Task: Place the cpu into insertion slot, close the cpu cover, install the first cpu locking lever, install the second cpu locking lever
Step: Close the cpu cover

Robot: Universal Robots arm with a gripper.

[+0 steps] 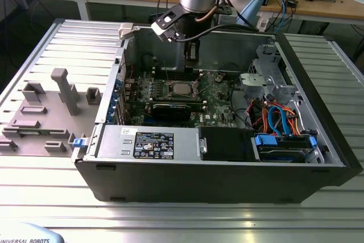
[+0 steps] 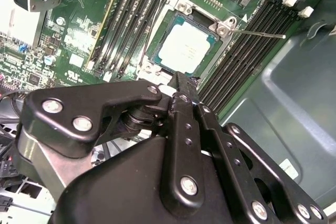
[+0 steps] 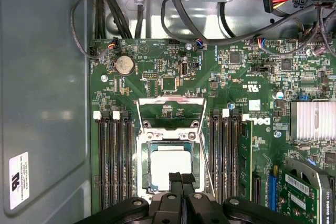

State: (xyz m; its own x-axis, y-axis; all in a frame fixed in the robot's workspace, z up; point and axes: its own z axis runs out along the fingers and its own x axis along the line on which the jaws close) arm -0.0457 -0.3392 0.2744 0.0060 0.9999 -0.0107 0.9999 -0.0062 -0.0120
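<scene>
- The exterior view looks down from the near side, well back, into the whole open computer case (image 1: 199, 180).
- Both wrist views hang close above the green board (image 3: 157, 77) (image 2: 68, 40), sharing the socket (image 3: 147, 166) (image 2: 160, 38).

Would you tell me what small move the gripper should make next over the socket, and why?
Probably bring the gripper to the free edge of the cpu cover and tip it down. The cpu already lies in the insertion slot, the cover stands open beyond it, and the gripper is shut, seemingly empty, right by the slot.
</scene>
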